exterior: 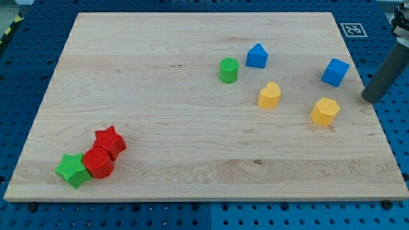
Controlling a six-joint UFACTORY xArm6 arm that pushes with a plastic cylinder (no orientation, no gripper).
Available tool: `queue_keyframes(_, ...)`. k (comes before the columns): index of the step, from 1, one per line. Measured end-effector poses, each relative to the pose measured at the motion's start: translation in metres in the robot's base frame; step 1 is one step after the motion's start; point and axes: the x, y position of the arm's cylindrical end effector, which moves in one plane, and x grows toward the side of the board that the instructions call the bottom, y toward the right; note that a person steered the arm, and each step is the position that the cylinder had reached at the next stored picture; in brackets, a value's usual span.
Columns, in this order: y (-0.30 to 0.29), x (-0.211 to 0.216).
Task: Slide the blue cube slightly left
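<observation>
Blue cube [335, 71] near board's [192, 128] right edge, my tip [367, 98] just right, no tool.

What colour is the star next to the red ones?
Green: the green star, in the camera view, at the board's bottom left.

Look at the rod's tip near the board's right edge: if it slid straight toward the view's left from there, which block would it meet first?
Probably the yellow block, lying just left of and slightly below my tip. The blue cube sits higher up, so a level push would likely pass beneath it, though depth is hard to judge.
</observation>
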Motion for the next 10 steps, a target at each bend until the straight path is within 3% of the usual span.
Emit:
queue_keyframes(1,-0.002,-0.032)
queue_keyframes(3,-0.025,-0.054)
queue_keyframes(10,-0.045,-0.052)
